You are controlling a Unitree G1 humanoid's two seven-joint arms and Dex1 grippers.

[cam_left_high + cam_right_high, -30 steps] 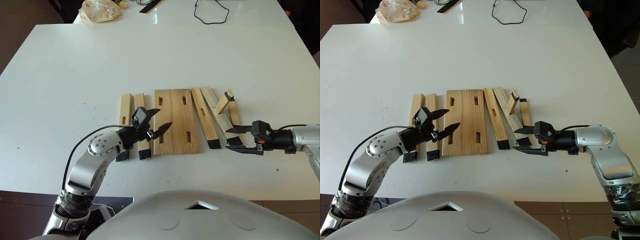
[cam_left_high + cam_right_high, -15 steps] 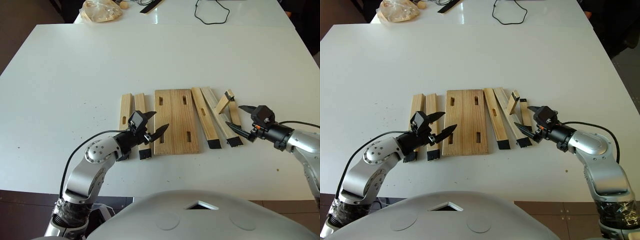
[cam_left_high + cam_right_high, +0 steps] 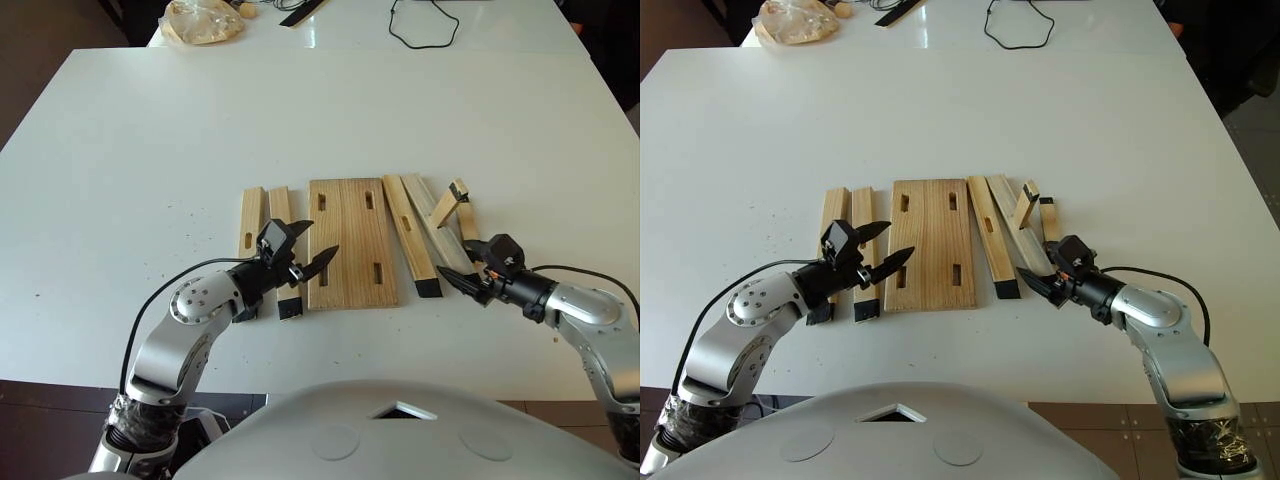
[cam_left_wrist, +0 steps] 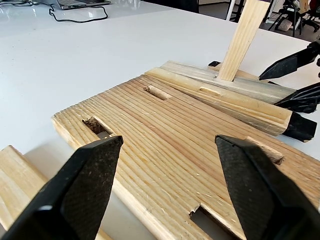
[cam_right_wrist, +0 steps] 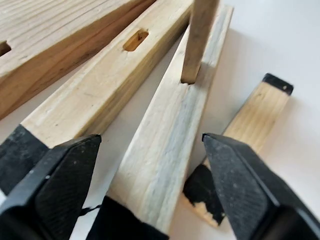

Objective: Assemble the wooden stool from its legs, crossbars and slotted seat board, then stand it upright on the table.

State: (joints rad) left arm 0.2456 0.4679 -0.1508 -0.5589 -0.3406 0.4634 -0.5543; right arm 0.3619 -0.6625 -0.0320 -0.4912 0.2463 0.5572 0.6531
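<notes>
The slotted seat board [image 3: 350, 242] lies flat mid-table. Two legs [image 3: 266, 238] lie side by side to its left. To its right lie two black-tipped legs [image 3: 412, 240] and a short black-tipped crossbar, and another short crossbar [image 3: 447, 205] stands tilted in the outer leg. My left gripper [image 3: 322, 238] hovers open over the board's left near part, holding nothing; its fingers [image 4: 85, 195] flank the board's grain [image 4: 165, 145]. My right gripper [image 3: 460, 277] is open at the near ends of the right legs, its fingers [image 5: 55, 190] straddling the outer leg [image 5: 165, 145] without touching it.
A crumpled plastic bag [image 3: 203, 20] and a black cable [image 3: 422, 28] lie on the far table. Bare white tabletop [image 3: 150, 140] surrounds the parts. The table's near edge runs just below both arms.
My right gripper swung in from the right, turned and came down around the near end of the outer right leg. The left gripper drew back slightly and stays open.
</notes>
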